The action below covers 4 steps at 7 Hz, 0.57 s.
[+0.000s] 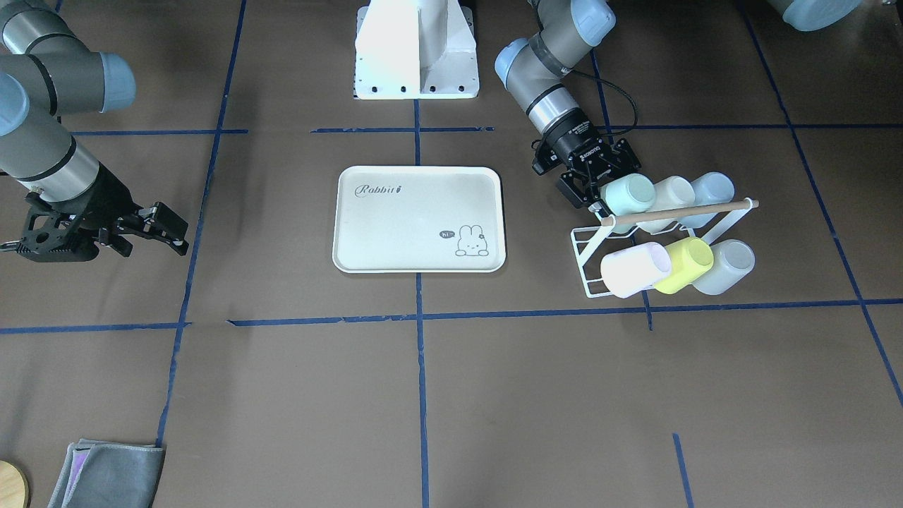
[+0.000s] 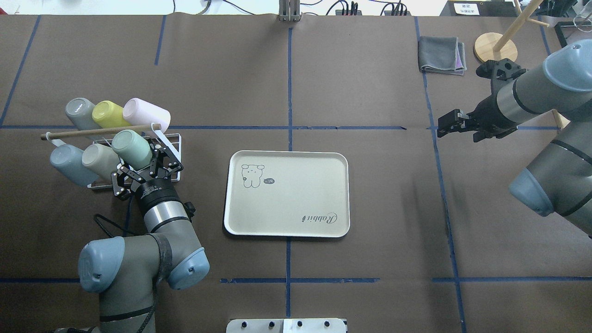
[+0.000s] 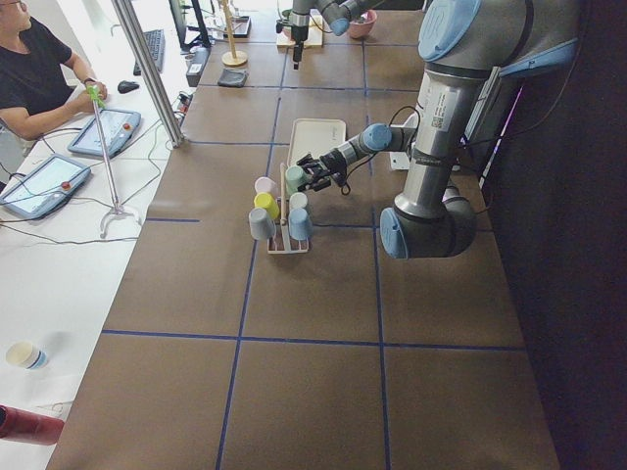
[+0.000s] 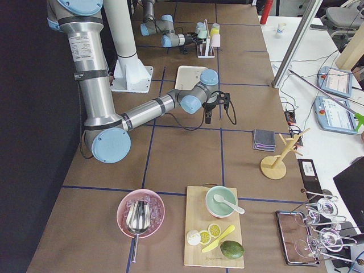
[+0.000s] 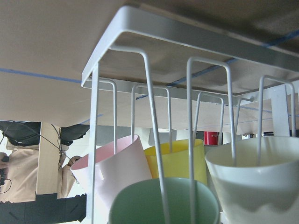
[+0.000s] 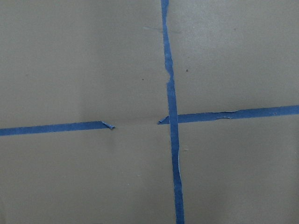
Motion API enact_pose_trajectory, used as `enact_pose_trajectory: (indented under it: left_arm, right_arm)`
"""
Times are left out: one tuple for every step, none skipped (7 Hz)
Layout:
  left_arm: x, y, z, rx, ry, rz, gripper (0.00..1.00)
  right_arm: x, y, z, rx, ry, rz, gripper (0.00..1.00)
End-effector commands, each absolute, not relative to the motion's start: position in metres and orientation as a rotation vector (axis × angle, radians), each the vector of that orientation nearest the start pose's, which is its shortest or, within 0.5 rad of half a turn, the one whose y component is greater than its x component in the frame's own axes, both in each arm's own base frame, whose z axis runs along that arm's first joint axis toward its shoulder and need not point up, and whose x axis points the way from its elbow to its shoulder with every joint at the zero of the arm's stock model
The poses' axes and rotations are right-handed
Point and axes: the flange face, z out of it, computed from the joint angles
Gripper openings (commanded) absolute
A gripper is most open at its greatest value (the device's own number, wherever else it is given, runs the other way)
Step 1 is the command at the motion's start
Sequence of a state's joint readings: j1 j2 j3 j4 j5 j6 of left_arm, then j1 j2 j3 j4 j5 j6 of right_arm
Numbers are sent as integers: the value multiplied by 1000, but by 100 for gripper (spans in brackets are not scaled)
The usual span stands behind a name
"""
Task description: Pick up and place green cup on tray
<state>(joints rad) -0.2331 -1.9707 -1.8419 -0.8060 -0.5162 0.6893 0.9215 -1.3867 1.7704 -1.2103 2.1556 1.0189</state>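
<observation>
Left end effector (image 2: 155,159), jaws closed on green cup (image 2: 132,144) on rack (image 2: 167,145)

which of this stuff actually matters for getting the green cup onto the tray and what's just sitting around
In the job:
- green cup, on the rack
- tray
- left end effector, gripping the cup

Lying about:
- wire rack
- yellow cup
- pink cup
- grey cloth
- right end effector, away from everything

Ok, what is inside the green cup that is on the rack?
Thin white wires of the rack run into the green cup through its open mouth. Part of the inner wall shows; the wire ends and the cup's bottom are out of sight.
</observation>
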Motion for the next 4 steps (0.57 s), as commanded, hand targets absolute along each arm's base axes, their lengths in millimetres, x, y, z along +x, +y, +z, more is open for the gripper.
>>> enact_pose_trajectory:
  left_arm:
    - [495, -344, 364, 301, -1219, 1852, 15]
    - [487, -342, 355, 292, -1222, 1855, 15]
    - [484, -339, 350, 294, -1223, 1858, 14]
    - [483, -339, 350, 293, -1223, 1859, 14]
  right_arm:
    - [-282, -502, 426, 73, -911, 126, 100]
    - [-282, -502, 425, 75, -912, 124, 100]
    - [-282, -502, 425, 74, -912, 126, 100]
    - [-282, -502, 425, 74, -912, 126, 100]
